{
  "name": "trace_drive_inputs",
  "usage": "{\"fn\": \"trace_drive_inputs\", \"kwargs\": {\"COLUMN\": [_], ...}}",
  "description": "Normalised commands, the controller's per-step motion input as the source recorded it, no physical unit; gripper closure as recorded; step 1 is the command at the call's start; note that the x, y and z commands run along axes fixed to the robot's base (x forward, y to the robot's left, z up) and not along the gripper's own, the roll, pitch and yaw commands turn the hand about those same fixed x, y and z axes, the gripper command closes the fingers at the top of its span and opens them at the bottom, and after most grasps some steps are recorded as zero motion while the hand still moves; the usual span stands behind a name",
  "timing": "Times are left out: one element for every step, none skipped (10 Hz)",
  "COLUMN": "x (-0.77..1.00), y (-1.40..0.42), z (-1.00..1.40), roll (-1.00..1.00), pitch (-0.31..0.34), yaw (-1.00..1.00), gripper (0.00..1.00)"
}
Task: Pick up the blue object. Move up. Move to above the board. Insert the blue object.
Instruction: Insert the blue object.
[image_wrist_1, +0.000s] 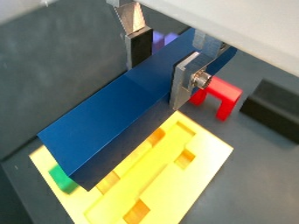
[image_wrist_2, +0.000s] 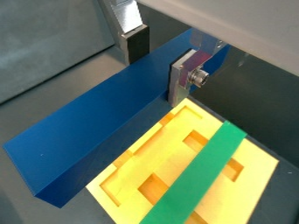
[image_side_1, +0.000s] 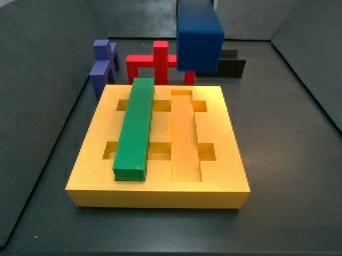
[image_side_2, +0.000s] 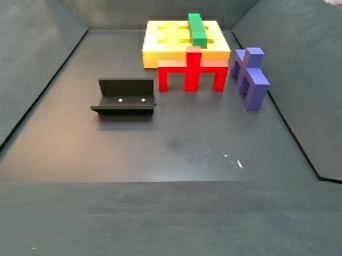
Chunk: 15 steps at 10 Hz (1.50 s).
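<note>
My gripper (image_wrist_1: 162, 66) is shut on the blue object (image_wrist_1: 105, 122), a long saturated blue bar clamped between the two silver fingers; both wrist views show this grip (image_wrist_2: 160, 61). The bar hangs in the air above the yellow grooved board (image_wrist_1: 201, 147), which lies below it in both wrist views (image_wrist_2: 187, 131). In a side view the blue object (image_side_1: 199, 35) hangs level near the far edge of the board (image_side_1: 160, 190), and the gripper is out of the picture. The other side view shows the board (image_side_2: 158, 40) but neither the bar nor the gripper.
A green bar (image_side_1: 136, 125) lies in one groove of the board. A red piece (image_side_1: 160, 60) and a purplish-blue stepped block (image_side_1: 103, 60) stand beside the board. The dark fixture (image_side_2: 123, 97) stands on the grey floor, which has walls around it.
</note>
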Motion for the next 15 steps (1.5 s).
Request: {"fn": "trace_drive_inputs", "kwargs": {"x": [0.05,0.07,0.0,0.11,0.13,0.06,0.14,0.0,0.0,0.06,0.11,0.18,0.23,0.13,0.0], "y": [-0.07,-0.19,-0.25,-0.15,-0.09,-0.03,-0.12,-0.16,-0.19,-0.18,-0.13,-0.06,-0.08,-0.07,-0.05], "z": [-0.73,-0.53,-0.31,-0.64,-0.8,-0.76,-0.86,-0.75,-0.51,-0.46,-0.42,-0.32,-0.26,-0.24,-0.14], "roll": [-0.02,0.06,0.01,0.14,0.18,0.22,0.18,0.07,0.04,0.0,0.0,-0.03,0.0,0.03,0.03], "pitch": [-0.184,-0.107,-0.223,-0.101,-0.114,-0.104,-0.079,-0.079,0.0,0.0,0.0,0.0,0.04,0.071,0.071], "yaw": [0.2,0.21,0.17,0.16,0.23,0.27,0.16,0.0,0.0,0.0,0.0,0.0,0.0,0.0,0.0], "gripper": [1.0,1.0,1.0,1.0,1.0,1.0,1.0,1.0,1.0,1.0,1.0,1.0,1.0,1.0,1.0]}}
